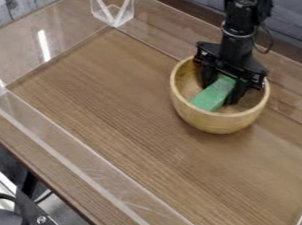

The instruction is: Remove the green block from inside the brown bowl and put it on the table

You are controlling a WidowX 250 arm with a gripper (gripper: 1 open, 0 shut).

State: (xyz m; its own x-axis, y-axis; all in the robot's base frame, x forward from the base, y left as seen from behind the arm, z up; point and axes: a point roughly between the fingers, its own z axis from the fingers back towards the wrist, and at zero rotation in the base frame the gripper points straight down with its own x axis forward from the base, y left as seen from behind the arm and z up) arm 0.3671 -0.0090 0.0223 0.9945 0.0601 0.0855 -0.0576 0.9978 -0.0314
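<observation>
The brown bowl [205, 118] stands on the table [107, 110] at the right, toward the back. The green block [217, 97] lies tilted inside it, its lower end toward the bowl's front wall. My gripper [233, 80] points straight down into the bowl and is shut on the block's upper end, with a black finger on either side. The fingers hide that end of the block.
Low clear acrylic walls [57, 141] run along the table's edges. A clear acrylic bracket [112, 8] stands at the back left corner. Bare wood-grain tabletop spreads to the left and front of the bowl.
</observation>
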